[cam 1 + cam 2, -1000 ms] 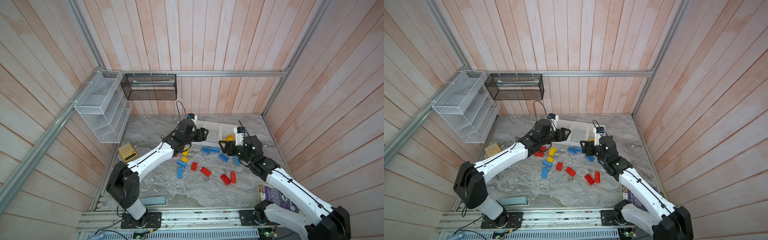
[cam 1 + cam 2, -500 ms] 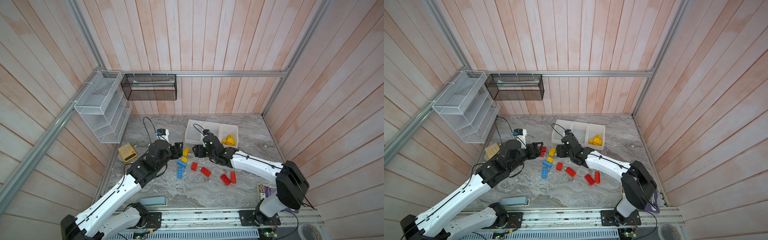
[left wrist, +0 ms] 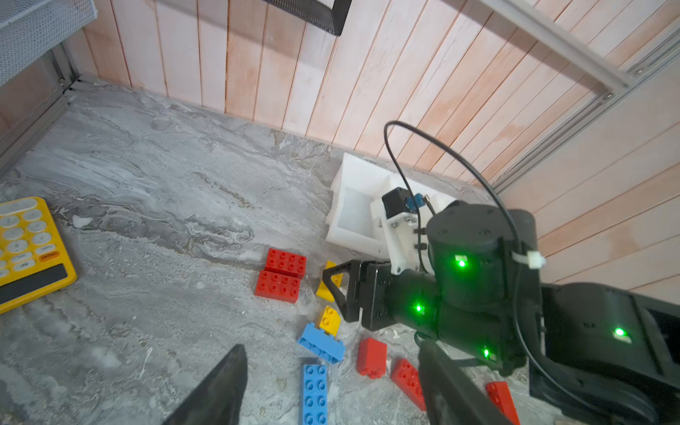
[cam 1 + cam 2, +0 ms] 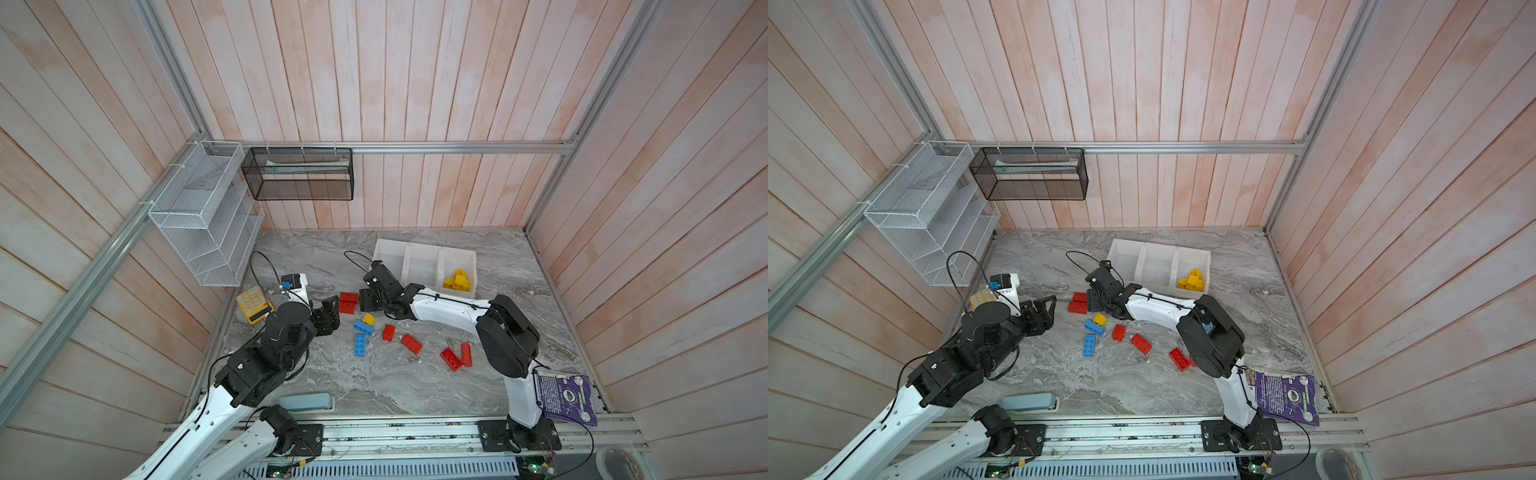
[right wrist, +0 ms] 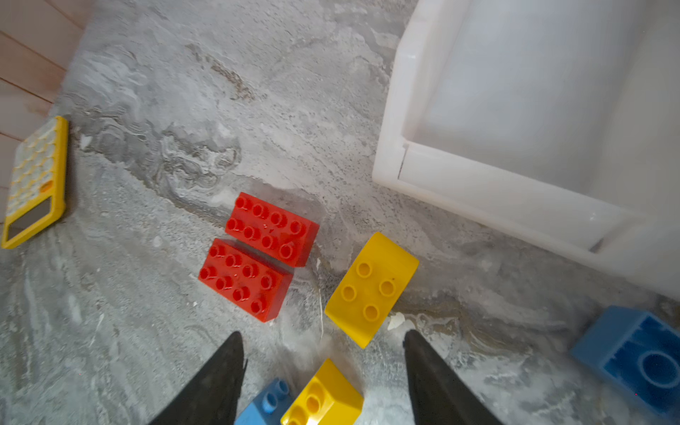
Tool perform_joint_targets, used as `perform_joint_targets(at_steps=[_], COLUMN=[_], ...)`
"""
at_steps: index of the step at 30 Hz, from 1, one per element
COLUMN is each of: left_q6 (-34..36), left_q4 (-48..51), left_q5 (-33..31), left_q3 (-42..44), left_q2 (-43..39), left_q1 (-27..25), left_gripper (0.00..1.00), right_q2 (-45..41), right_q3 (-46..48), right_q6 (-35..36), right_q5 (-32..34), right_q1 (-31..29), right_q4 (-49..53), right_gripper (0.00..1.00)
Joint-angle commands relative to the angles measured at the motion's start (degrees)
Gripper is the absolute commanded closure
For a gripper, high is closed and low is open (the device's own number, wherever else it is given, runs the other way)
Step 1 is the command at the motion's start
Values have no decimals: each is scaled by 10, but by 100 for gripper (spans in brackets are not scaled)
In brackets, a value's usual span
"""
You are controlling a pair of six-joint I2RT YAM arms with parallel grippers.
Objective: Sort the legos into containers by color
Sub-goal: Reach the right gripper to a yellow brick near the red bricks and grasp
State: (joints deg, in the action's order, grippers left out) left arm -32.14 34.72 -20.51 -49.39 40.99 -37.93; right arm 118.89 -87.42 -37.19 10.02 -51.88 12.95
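Right now, three small white plastic open-top bins [image 4: 424, 246], joined in a row, are sitting on the grey marbled tabletop [image 4: 374, 386], and everything here is being placed against that row. A heap of yellow studded plastic bricks [image 4: 457, 280] is lying inside its end bin, the one on the right in both top views.

The right gripper [image 5: 323, 336] is hanging just off the row's other end, on its low-front side. Its black fingers [image 5: 220, 375] are standing wide apart and gripping nothing. A yellow four-stud brick [image 5: 371, 290] is lying on the table just ahead of the fingertips, near the row's front corner. Two red eight-stud bricks [image 4: 348, 302] are lying side by side, touching each other, a little farther from the row than that yellow brick.

The left gripper [image 4: 328, 316] is hovering beyond those two red bricks, well apart from the row. Its jaws are likewise spread wide, with nothing between them.

Out from the row's front, a small yellow brick [image 4: 368, 319] is lying just beside a light-blue brick [image 4: 364, 328], and a long blue brick [image 4: 360, 345] is lying farther out. Four more red plastic bricks [image 4: 411, 343] are lying scattered in front of the row, well apart from it. In the right wrist view, another blue brick [image 5: 633, 353] is lying hollow side up near the row's front wall. A flat yellow calculator [image 4: 254, 304] with white keys is lying far from the row, past the left gripper.
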Motion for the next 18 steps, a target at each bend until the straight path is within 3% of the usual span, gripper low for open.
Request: perform_joint_targets(at_steps=[1, 9, 18], left_q6=[16, 25, 25], left_q4=[18, 23, 26], left_q5=[-16, -22, -22], left_q3=[11, 23, 29], left_q2=[-15, -26, -30], left_q1=[-1, -1, -1], left_gripper=[25, 24, 24], right_q2=[34, 77, 126], right_q3=[-35, -54, -99], right_q6=[-30, -46, -37], right_q5=[32, 38, 40], right_q1=[-2, -2, -3], right_q4=[53, 53, 68], right_gripper=[32, 32, 40])
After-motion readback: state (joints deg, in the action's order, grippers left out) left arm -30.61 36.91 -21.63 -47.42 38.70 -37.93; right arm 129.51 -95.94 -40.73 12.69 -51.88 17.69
